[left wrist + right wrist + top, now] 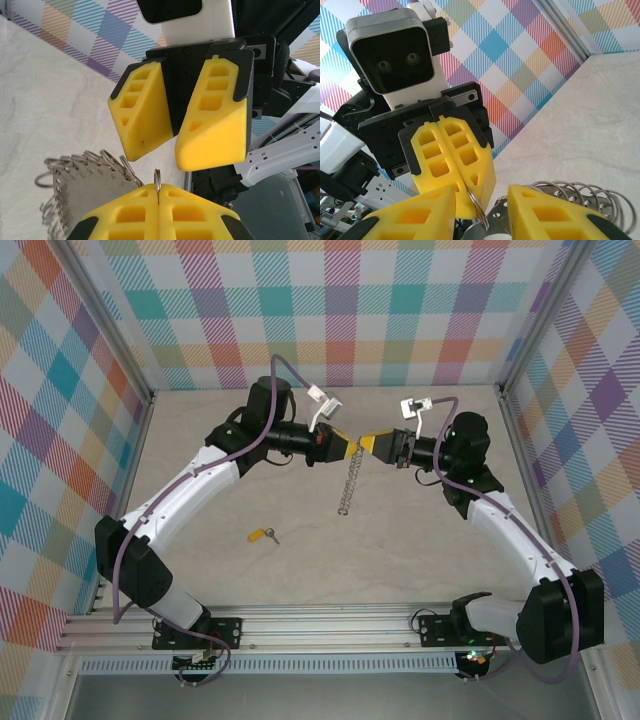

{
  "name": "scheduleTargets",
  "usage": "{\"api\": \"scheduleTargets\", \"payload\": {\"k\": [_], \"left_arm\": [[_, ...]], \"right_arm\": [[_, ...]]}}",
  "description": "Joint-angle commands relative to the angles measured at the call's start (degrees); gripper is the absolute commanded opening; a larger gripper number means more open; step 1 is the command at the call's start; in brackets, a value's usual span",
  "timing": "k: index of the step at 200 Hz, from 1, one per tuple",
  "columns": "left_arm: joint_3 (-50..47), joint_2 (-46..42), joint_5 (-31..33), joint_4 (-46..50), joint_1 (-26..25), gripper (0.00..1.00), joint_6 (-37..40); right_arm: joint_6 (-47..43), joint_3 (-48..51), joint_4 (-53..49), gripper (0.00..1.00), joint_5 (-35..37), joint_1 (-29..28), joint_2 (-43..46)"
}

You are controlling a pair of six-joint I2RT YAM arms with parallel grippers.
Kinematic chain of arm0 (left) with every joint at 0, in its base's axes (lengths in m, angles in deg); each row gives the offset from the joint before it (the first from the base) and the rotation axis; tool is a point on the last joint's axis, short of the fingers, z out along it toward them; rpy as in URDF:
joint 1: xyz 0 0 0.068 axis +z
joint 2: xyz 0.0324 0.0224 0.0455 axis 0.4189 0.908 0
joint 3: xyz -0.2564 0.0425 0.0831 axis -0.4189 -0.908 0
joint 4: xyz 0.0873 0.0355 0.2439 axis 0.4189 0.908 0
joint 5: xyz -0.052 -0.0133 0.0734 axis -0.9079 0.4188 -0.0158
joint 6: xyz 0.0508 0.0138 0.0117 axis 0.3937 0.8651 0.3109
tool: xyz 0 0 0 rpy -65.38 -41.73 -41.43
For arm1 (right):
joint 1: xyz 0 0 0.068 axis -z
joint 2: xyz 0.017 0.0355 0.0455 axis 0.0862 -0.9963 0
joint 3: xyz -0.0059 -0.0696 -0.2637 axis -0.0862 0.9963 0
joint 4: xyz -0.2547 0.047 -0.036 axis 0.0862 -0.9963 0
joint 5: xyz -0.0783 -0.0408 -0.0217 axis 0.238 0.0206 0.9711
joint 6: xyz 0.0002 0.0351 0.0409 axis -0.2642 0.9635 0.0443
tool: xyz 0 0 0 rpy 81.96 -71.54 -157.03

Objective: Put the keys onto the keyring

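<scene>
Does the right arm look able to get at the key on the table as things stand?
Probably yes: the right gripper is open, and the key lies alone on the table; the keyring hanging from the shut left gripper sits between them.

table (400, 560): beige marbled top | on it: yellow-headed key (263, 535); left of centre

left gripper (347, 448): yellow tip pointing right, nose to nose with the other arm's tip.
right gripper (367, 445): yellow tip pointing left, just beside the left one.
keyring (348, 485): silvery chain trailing from where the tips meet, toward the near edge.
key (262, 534): yellow head, lying on the table (430, 550), left of the chain, well apart from it.
</scene>
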Motion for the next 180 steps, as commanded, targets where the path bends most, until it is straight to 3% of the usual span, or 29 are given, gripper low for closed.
{"api": "scheduleTargets", "payload": {"k": [1,82,116,155,161,174,180], "left_arm": [[3.0,-0.2,-2.0,-0.7,-0.4,0.0,1.3],[3.4,0.0,-1.6,-0.7,-0.4,0.0,1.2],[3.7,0.1,-1.7,-0.7,-0.4,0.0,1.2],[3.9,0.2,-0.2,-1.3,-0.4,0.0,-0.1],[3.8,0.0,1.1,-1.3,-0.4,0.07,-0.5],[3.0,-0.7,4.0,-1.7,-0.3,0.33,-1.7],[2.5,-1.1,4.8,-2.1,-0.2,0.4,-2.2]], "right_arm": [[0.6,-2.1,2.6,0.3,-1.6,-0.8,-0.3],[-0.5,-1.7,1.1,0.15,-3.7,-1.4,0.1],[-0.7,-1.4,1.1,0.0,-3.9,-1.3,0.3],[-0.8,-1.1,3.0,0.0,-3.4,-1.6,0.1],[-1.4,-0.7,3.0,0.0,-2.4,-1.6,0.4],[-2.4,-0.3,2.7,0.0,-0.3,-1.5,1.3],[-2.8,-0.2,2.6,0.0,0.3,-1.5,1.5]]}}
